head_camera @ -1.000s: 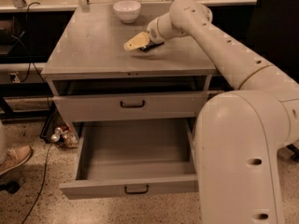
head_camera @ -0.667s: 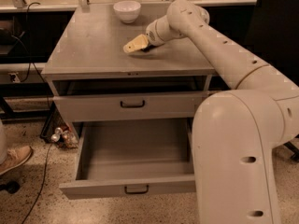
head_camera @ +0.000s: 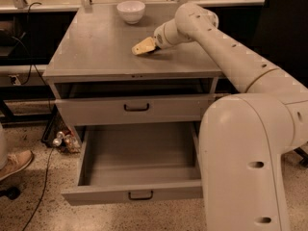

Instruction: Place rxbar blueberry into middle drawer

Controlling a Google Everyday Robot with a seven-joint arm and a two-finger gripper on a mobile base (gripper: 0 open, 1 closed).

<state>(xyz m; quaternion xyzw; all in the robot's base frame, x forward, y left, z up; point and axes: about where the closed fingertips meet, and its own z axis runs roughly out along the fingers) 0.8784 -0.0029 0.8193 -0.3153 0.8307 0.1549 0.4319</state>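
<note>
Camera view: hand [head_camera: 143, 47] low over cabinet [head_camera: 96, 49]; rxbar blueberry hidden.

The surface [head_camera: 96, 47] and the open drawer [head_camera: 139, 172] look like painted metal, a smooth, flat matt grey; the drawer's handle [head_camera: 140, 195] is black. The bowl [head_camera: 131, 11] is glossy white, ceramic by its look. The arm [head_camera: 231, 52] has a smooth cream plastic shell with a dull sheen, and its hand [head_camera: 140, 47], low over the middle of the surface, is matt tan. The floor [head_camera: 29, 206] is speckled stone.
</note>
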